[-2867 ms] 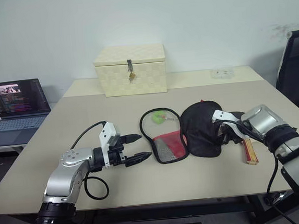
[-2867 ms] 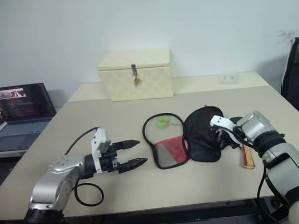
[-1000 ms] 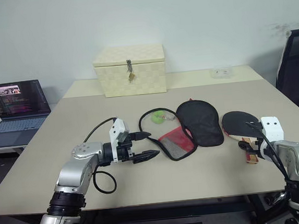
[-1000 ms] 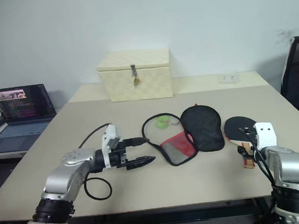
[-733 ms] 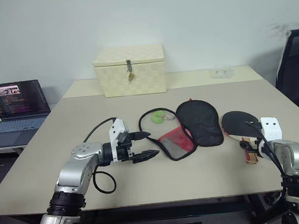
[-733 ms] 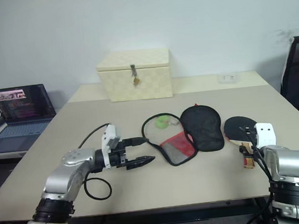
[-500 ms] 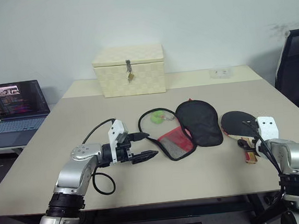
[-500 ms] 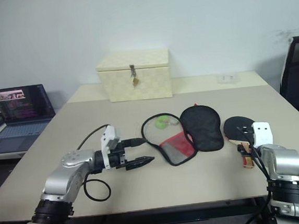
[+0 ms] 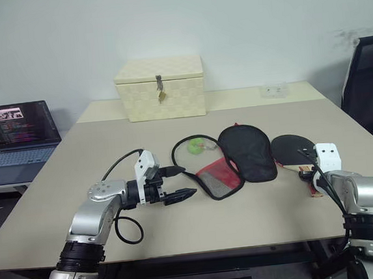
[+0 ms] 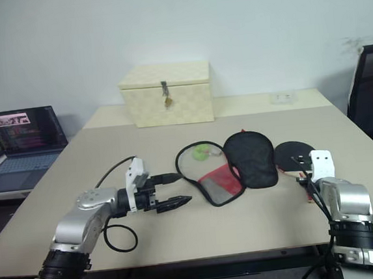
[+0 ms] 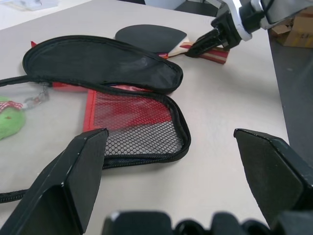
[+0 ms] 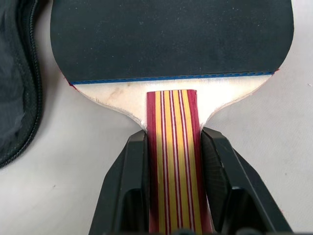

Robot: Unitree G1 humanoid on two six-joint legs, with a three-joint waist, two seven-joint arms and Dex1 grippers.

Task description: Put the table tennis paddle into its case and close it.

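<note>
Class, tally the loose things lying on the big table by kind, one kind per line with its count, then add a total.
Table tennis paddle: 1
Zip case, open: 1
Green toy in the case: 1
Cream box with latch: 1
Small clear packet at the far edge: 1
Total: 5

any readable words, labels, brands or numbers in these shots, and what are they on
None can be read.
Open laptop: lines of text on the dark screen, too small to read.
Black-and-red mesh paddle case: no logo in view.
Black-faced, striped-handle paddle: no print visible.
Cream woven box: no label.
</note>
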